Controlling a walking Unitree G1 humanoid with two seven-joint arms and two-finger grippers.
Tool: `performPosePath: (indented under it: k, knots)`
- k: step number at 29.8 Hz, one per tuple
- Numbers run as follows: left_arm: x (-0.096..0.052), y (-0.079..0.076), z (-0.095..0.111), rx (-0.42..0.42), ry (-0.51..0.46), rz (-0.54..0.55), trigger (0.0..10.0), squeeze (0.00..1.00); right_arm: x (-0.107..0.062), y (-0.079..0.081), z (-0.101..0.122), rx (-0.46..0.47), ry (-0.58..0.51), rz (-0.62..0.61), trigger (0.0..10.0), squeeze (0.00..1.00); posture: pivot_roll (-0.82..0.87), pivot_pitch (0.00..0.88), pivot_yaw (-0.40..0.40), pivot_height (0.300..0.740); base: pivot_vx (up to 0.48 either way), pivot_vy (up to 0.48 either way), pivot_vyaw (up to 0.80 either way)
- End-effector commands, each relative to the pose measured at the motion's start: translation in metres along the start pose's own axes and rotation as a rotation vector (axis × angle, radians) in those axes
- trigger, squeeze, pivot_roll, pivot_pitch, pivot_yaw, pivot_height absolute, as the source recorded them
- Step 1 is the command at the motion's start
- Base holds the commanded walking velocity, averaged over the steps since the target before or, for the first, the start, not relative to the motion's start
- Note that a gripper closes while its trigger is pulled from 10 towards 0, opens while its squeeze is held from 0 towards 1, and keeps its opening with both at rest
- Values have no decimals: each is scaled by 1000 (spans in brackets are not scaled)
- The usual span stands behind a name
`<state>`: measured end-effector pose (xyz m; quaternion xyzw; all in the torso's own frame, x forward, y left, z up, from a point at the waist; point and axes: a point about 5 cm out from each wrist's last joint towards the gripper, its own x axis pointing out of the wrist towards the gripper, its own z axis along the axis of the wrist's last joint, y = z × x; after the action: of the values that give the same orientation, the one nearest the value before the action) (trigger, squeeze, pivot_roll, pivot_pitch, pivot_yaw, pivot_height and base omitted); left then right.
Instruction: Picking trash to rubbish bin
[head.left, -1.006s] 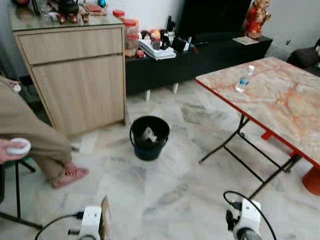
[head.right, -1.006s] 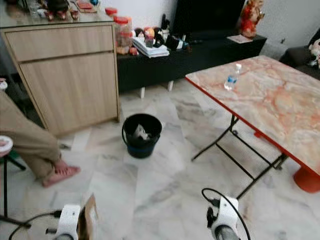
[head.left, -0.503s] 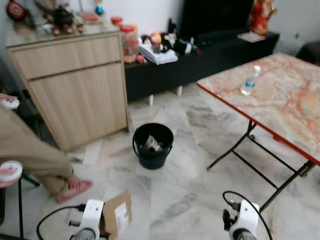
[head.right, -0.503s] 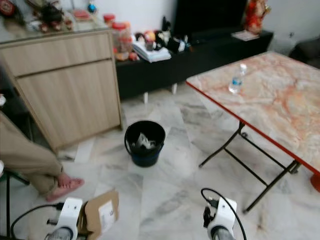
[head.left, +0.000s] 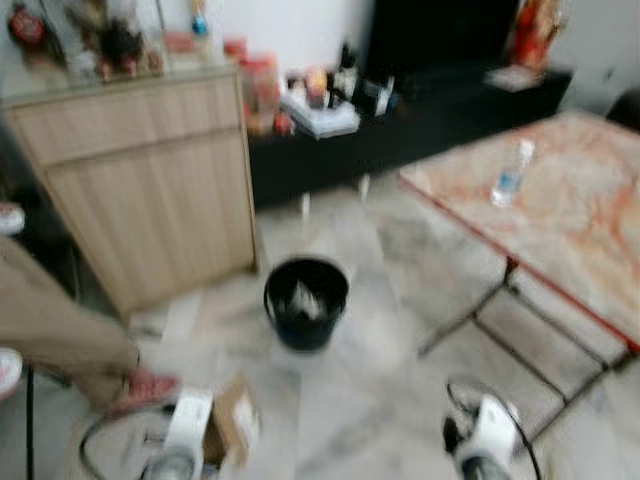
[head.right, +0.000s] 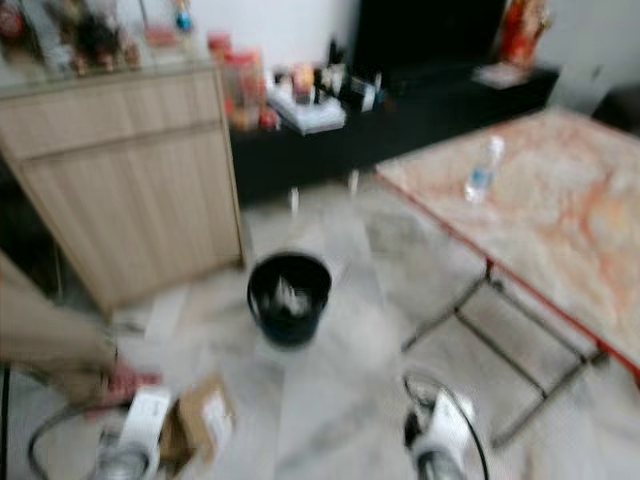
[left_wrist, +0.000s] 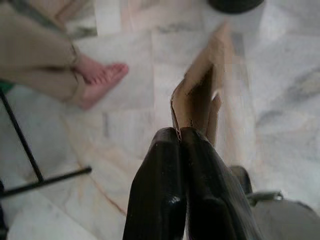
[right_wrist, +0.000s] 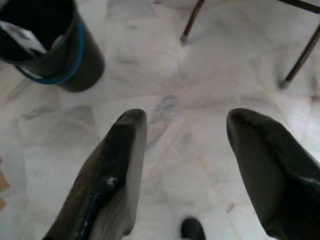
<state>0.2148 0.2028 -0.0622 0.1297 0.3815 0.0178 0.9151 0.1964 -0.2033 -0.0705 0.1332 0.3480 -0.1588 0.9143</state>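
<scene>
The left gripper (left_wrist: 181, 136) pinches a flat cardboard box (left_wrist: 200, 95). The right gripper (right_wrist: 187, 131) is spread apart, near the black bin (head.left: 306, 302).

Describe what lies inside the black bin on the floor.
The black bin holds pale crumpled trash, paper or plastic. The blur hides detail, and the bin's wall covers its bottom.

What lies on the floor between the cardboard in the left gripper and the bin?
Only bare marble floor in the left eye view, between the cardboard in the left gripper and the bin.
</scene>
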Motion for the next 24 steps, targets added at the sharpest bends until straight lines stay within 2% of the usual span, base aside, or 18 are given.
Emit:
performPosePath:
  k: [1,10,16,24]
  knots:
    - [1,-8,5,-2,-15,-17,10000,0,0,-11,3,6,-4,-26,10000,0,124,0,-41,740,337,0,-463]
    - [0,-9,2,-11,-11,-13,10000,0,0,-11,4,-3,0,-12,10000,0,124,0,-56,740,337,0,-677]
    - [-1,-11,0,-26,-5,-8,10000,0,1,-11,4,-41,3,-1,10000,0,126,0,-66,740,336,0,0]
    - [-1,-12,0,-36,-4,-6,10000,0,1,-8,6,-78,-7,32,10000,0,125,0,-75,740,333,0,690]
